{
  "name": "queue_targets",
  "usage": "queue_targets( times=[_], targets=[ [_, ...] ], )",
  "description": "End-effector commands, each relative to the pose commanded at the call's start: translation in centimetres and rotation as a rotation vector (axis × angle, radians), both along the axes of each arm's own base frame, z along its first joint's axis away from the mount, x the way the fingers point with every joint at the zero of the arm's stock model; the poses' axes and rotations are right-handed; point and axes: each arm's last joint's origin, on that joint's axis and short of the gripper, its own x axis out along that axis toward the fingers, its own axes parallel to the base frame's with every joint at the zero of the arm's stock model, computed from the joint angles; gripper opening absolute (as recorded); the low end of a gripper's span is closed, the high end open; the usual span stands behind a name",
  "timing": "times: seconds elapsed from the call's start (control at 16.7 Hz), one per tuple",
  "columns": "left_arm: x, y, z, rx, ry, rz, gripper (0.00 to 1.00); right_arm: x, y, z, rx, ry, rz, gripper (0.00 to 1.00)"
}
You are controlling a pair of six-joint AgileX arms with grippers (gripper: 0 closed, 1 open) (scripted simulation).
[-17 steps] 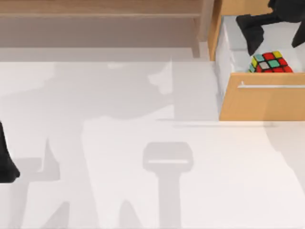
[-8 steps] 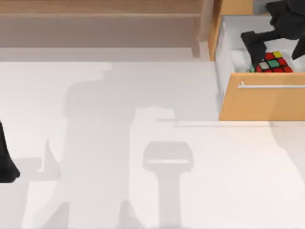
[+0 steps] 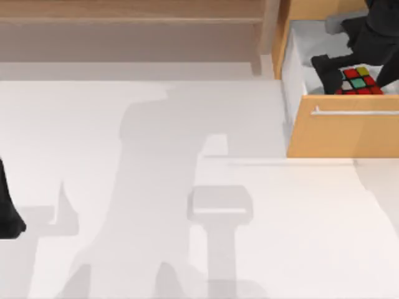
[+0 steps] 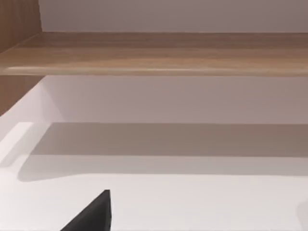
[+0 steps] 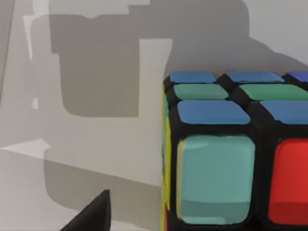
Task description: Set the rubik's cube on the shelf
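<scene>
The rubik's cube (image 3: 358, 81) is lying inside the open drawer (image 3: 343, 134) at the back right of the table (image 3: 187, 218), close behind the drawer's orange-tan front panel, which is carrying a thin silver handle (image 3: 355, 112). The right gripper (image 3: 356, 70) is reaching down into this drawer, and its black fingers (image 3: 324, 70) are standing spread on either side of the cube; I cannot tell if they are touching it. The pale drawer walls are leaving wide room behind the cube. In the right wrist view the cube (image 5: 231, 154) is looking glossy, with square rounded stickers in blue, green, teal and red between black lines, and it is resting on a smooth light floor. The shelf (image 3: 131, 15) is running along the back edge, a long flat board of light-brown wood with fine grain, ending at an upright post (image 3: 269, 28) just beside the drawer. The white table in front is wide and plain. The left arm (image 3: 7, 212) is waiting at the left edge.
</scene>
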Motion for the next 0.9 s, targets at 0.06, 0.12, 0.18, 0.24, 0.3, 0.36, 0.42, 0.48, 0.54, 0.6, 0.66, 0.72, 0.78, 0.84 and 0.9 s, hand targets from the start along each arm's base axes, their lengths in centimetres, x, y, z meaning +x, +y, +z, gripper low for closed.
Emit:
queue_targets(
  times=[0.06, 0.12, 0.18, 0.24, 0.3, 0.36, 0.42, 0.48, 0.54, 0.6, 0.66, 0.72, 0.78, 0.84, 0.9],
  targets=[
    [0.0, 0.0, 0.0, 0.0, 0.0, 0.0, 1.0, 0.0, 0.0, 0.0, 0.0, 0.0, 0.0, 0.92],
    [0.0, 0.0, 0.0, 0.0, 0.0, 0.0, 1.0, 0.0, 0.0, 0.0, 0.0, 0.0, 0.0, 0.85],
    [0.0, 0.0, 0.0, 0.0, 0.0, 0.0, 1.0, 0.0, 0.0, 0.0, 0.0, 0.0, 0.0, 0.77],
    [0.0, 0.0, 0.0, 0.0, 0.0, 0.0, 1.0, 0.0, 0.0, 0.0, 0.0, 0.0, 0.0, 0.7],
    [0.0, 0.0, 0.0, 0.0, 0.0, 0.0, 1.0, 0.0, 0.0, 0.0, 0.0, 0.0, 0.0, 0.62],
    [0.0, 0.0, 0.0, 0.0, 0.0, 0.0, 1.0, 0.0, 0.0, 0.0, 0.0, 0.0, 0.0, 0.55],
    [0.0, 0.0, 0.0, 0.0, 0.0, 0.0, 1.0, 0.0, 0.0, 0.0, 0.0, 0.0, 0.0, 0.47],
    [0.0, 0.0, 0.0, 0.0, 0.0, 0.0, 1.0, 0.0, 0.0, 0.0, 0.0, 0.0, 0.0, 0.4],
    [0.0, 0.0, 0.0, 0.0, 0.0, 0.0, 1.0, 0.0, 0.0, 0.0, 0.0, 0.0, 0.0, 0.32],
    [0.0, 0.0, 0.0, 0.0, 0.0, 0.0, 1.0, 0.0, 0.0, 0.0, 0.0, 0.0, 0.0, 0.25],
    [0.0, 0.0, 0.0, 0.0, 0.0, 0.0, 1.0, 0.0, 0.0, 0.0, 0.0, 0.0, 0.0, 0.17],
    [0.0, 0.0, 0.0, 0.0, 0.0, 0.0, 1.0, 0.0, 0.0, 0.0, 0.0, 0.0, 0.0, 0.1],
    [0.0, 0.0, 0.0, 0.0, 0.0, 0.0, 1.0, 0.0, 0.0, 0.0, 0.0, 0.0, 0.0, 0.02],
    [0.0, 0.0, 0.0, 0.0, 0.0, 0.0, 1.0, 0.0, 0.0, 0.0, 0.0, 0.0, 0.0, 0.0],
    [0.0, 0.0, 0.0, 0.0, 0.0, 0.0, 1.0, 0.0, 0.0, 0.0, 0.0, 0.0, 0.0, 0.0]
  ],
)
